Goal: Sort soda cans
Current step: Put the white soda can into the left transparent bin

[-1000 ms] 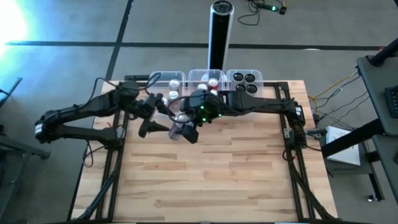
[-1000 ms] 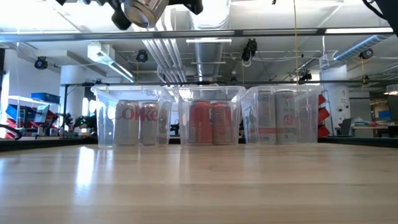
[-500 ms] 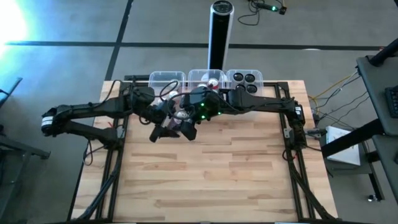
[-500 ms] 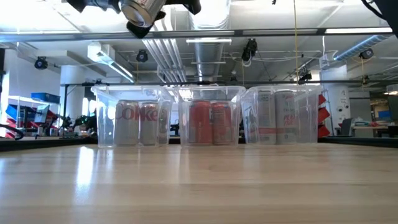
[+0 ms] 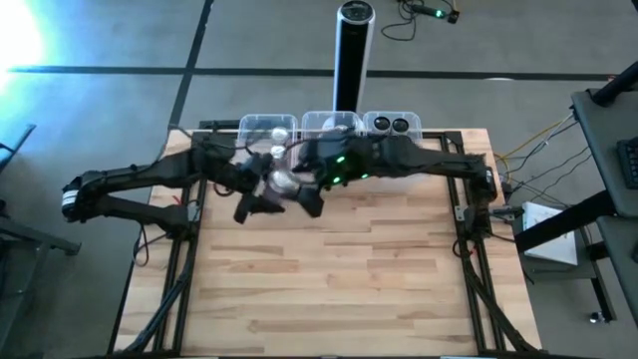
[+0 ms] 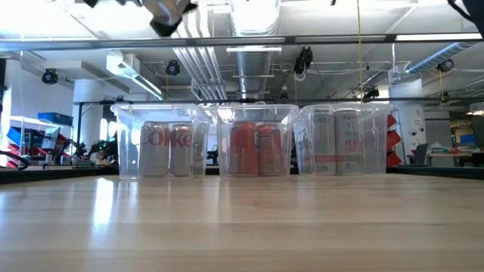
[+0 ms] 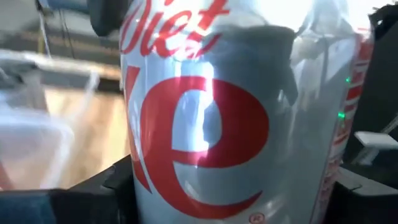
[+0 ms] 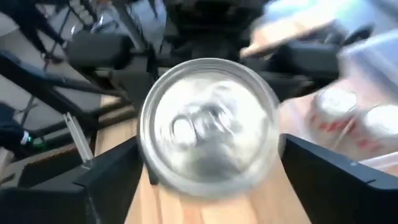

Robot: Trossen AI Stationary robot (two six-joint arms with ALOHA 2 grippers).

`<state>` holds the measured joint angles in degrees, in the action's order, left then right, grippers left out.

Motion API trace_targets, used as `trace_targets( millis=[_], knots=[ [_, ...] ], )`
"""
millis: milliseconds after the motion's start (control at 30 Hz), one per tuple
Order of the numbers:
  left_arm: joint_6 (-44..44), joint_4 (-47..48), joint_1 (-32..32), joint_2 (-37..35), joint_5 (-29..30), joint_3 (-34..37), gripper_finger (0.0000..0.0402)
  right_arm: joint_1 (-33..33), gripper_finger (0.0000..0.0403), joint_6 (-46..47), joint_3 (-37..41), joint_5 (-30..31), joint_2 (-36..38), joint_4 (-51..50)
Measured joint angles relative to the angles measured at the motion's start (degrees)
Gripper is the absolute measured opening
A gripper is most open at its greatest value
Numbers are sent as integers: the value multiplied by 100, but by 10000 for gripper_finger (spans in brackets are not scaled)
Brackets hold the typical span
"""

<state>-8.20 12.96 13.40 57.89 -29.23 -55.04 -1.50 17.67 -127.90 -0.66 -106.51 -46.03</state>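
A silver soda can with red lettering hangs high over the table's far middle. My left gripper reaches it from the left and is shut on it. My right gripper is open. Its fingers stand on either side of the can's silver top, and a gap shows beside the can. In the low view only the can's lower end shows at the picture's top edge. More soda cans stand in three clear tubs at the far edge. My left gripper pinches the can's side wall between its two fingers, one on each side of the body. The fingers come about level from the table's left and lie across the can. The can is lifted clear, far above the tabletop.
The left tub holds silver cans, the middle tub red cans, the right tub more cans. A tall black post stands behind the tubs. The wooden tabletop lies bare toward the near edge.
My left gripper has closed on the can and taken hold of it. My right arm has drawn back toward the far right and risen. The can has moved a little up and toward the far edge.
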Motion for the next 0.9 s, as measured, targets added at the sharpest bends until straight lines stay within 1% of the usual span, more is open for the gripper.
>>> trace_targets(
  millis=[100, 200, 300, 400, 467, 600, 733, 900],
  knots=[
    [17, -67, 66, -291, 201, -204, 274, 38, 373, -183, -232, 383, 193, -121],
    [-116, -564, 67, -514, 603, -333, 274, 78, 374, -275, -256, 686, 270, 56],
    [-428, -1402, 74, -620, 730, -342, 274, 86, 375, -184, -244, 676, 248, 283],
    [-643, -1887, 67, -616, 726, -342, 274, 111, 375, -120, -242, 632, 150, 556],
    [-681, -2018, 64, -568, 724, -342, 274, 156, 375, -148, -234, 623, 23, 898],
    [-851, -2303, 45, -367, 871, -340, 274, 186, 375, -273, -220, 240, -139, 1431],
    [-1263, -2773, 20, -51, 874, -337, 274, 182, 375, -228, -223, 212, -213, 1499],
    [-1421, -3103, -39, 277, 926, -329, 274, 181, 372, -100, -210, 258, -269, 1386]
  ],
)
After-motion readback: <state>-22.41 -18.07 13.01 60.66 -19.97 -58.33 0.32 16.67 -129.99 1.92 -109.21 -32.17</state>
